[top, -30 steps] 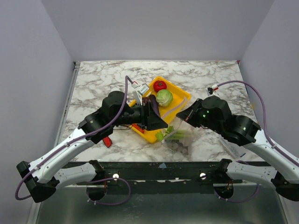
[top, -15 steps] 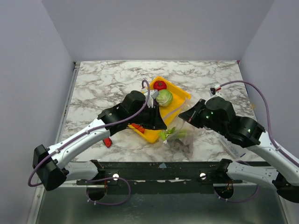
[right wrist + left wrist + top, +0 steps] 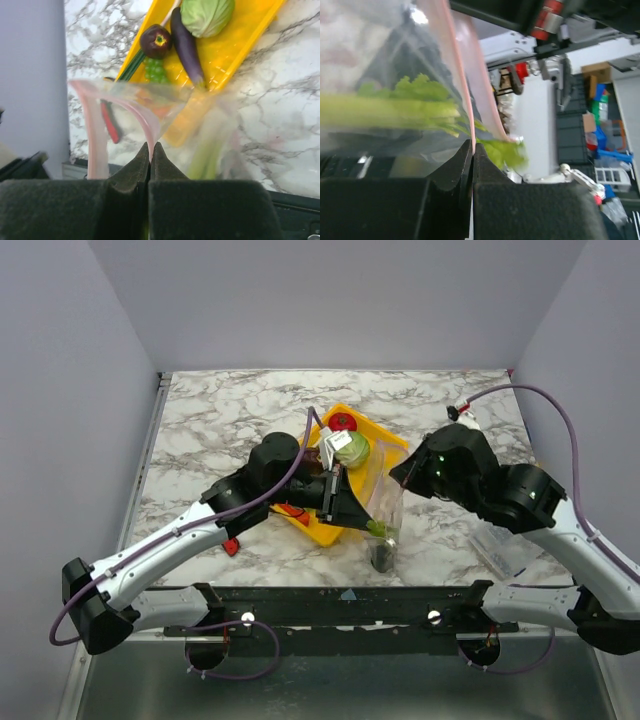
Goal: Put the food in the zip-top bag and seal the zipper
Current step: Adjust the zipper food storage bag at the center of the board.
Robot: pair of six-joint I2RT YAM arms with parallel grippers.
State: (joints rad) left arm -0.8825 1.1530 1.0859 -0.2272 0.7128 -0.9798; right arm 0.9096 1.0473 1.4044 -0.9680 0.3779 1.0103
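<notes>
While left claw [image 3: 471,150] and right claw [image 3: 150,150] pinch its zipper [image 3: 93,140], the zip-top bag [image 3: 385,500] (clear, floppy) sags — celery [image 3: 385,112] inside.

Bright even overhead light; wrist views blurred nearby.

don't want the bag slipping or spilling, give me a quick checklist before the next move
1. The left hand is shut on the zip-top bag at its mouth: ok.
2. The right hand is shut on the mouth edge: ok.
3. The celery is inside the bag: ok.
4. All food bagged: not ok; cabbage, eggplant and grapes lie in the yellow tray.
5. The zipper sealed: not ok; its strips stand apart.
6. Bag bottom resting on the table: cannot tell.
</notes>
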